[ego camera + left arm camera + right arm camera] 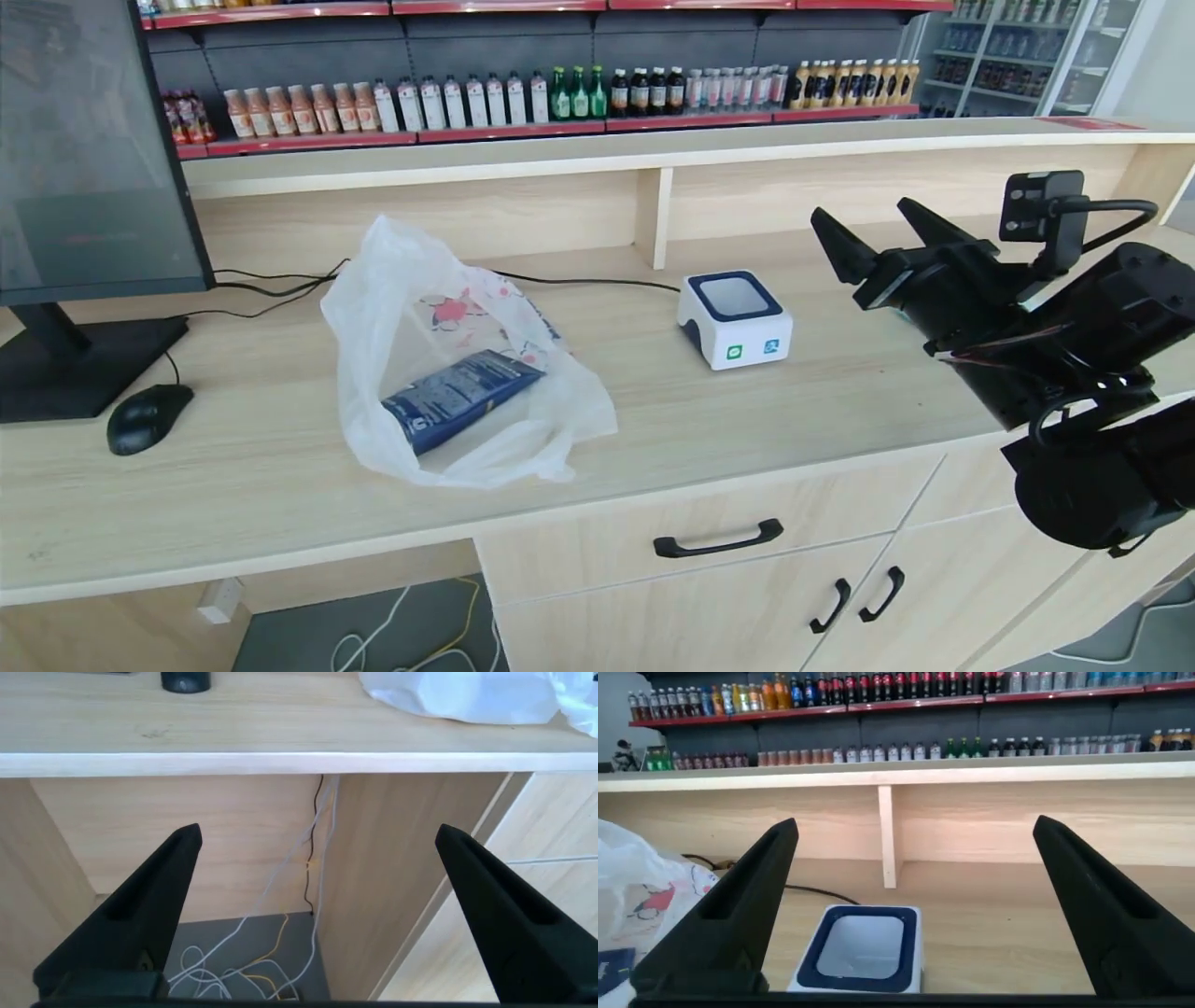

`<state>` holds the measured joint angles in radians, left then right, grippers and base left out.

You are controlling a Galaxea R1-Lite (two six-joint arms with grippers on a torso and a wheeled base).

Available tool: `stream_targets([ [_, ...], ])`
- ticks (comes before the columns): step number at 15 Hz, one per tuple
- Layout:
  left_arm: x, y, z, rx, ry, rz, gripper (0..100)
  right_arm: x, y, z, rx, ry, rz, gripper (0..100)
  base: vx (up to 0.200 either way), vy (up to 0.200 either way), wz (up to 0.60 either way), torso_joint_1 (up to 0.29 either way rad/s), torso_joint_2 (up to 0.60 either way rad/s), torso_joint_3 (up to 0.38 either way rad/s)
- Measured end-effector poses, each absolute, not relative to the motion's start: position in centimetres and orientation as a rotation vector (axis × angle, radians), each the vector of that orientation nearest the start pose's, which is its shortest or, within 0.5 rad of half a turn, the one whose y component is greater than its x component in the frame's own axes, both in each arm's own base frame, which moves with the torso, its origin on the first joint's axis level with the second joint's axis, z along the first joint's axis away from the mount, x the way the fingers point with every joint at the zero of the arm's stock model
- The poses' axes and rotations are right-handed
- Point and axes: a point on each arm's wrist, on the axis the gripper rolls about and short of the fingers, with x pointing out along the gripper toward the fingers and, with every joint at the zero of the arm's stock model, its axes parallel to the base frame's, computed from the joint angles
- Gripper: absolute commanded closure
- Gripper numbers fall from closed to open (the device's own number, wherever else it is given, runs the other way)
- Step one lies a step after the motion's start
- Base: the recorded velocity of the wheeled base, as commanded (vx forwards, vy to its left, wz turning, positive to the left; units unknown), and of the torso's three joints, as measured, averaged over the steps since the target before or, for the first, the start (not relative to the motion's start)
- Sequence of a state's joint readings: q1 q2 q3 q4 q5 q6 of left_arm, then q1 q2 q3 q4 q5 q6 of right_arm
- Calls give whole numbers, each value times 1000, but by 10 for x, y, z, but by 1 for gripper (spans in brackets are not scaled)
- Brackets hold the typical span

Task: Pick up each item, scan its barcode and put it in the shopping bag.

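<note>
A translucent white shopping bag (pixel 439 308) lies on the wooden counter (pixel 233 485), with a dark blue packet (pixel 459 396) inside it. The white barcode scanner (pixel 734 320) with a blue-rimmed window sits to the bag's right. My right gripper (pixel 878 233) hangs open above the counter, right of the scanner, with nothing between its fingers. In the right wrist view the scanner (pixel 860 948) lies ahead between the open fingers (pixel 738 915), and the bag (pixel 635 891) is at the edge. My left gripper (pixel 318 896) is open below the counter's front edge, holding nothing, and the bag (pixel 476 695) rests above it.
A monitor on a black stand (pixel 84 187) and a black mouse (pixel 147 417) occupy the counter's left end, with cables running behind the bag. A raised ledge with a divider (pixel 653 215) backs the counter. Drawers with black handles (pixel 717 539) are below. Bottle shelves stand behind.
</note>
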<state>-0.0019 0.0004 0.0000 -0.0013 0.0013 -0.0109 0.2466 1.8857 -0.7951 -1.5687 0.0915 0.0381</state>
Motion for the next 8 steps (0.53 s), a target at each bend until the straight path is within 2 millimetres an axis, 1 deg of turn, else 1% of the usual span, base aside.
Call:
stream_targets([
  [4,-23,0,76,-11,0,0,0,319,83,212,72,-470,341,0,0,-200,0,2,2,1],
  [8,-23,0,76,-14,0,-1,0,313,80,210,69,-454,339,0,0,-200,0,4,0,0],
])
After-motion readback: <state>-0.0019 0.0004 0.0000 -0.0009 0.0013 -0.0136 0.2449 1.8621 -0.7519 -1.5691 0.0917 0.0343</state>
